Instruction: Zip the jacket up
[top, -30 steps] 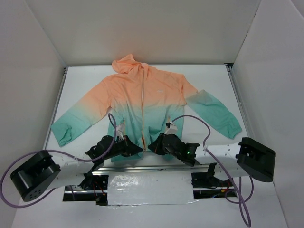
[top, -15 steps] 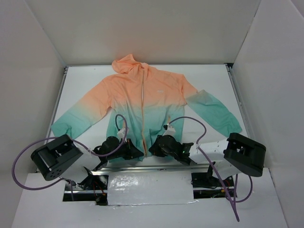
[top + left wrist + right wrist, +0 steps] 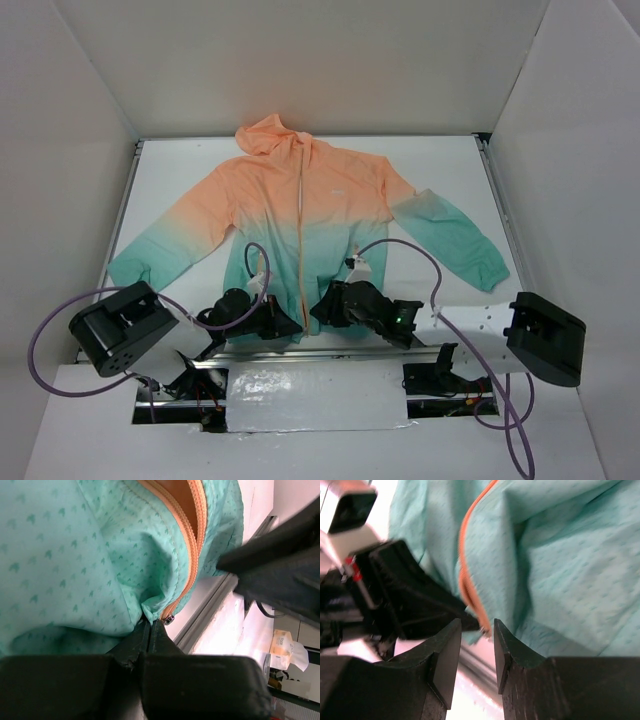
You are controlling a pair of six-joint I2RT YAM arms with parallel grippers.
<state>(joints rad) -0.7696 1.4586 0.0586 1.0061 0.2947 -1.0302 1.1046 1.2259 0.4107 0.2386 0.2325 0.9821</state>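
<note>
Left wrist: left gripper (image 3: 151, 628) pinches jacket (image 3: 70, 555) hem at 6 o'clock, by zipper (image 3: 189, 570) end. Right gripper (image 3: 476, 635), jaws partly apart, holds nothing. Fabric prob. thin, limp, slippery; grip at zipper.

Top view: jacket (image 3: 310, 210) hem, 6 o'clock, hidden under left gripper (image 3: 288, 322) and right gripper (image 3: 319, 309); left gripper blurred in right wrist view.
</note>
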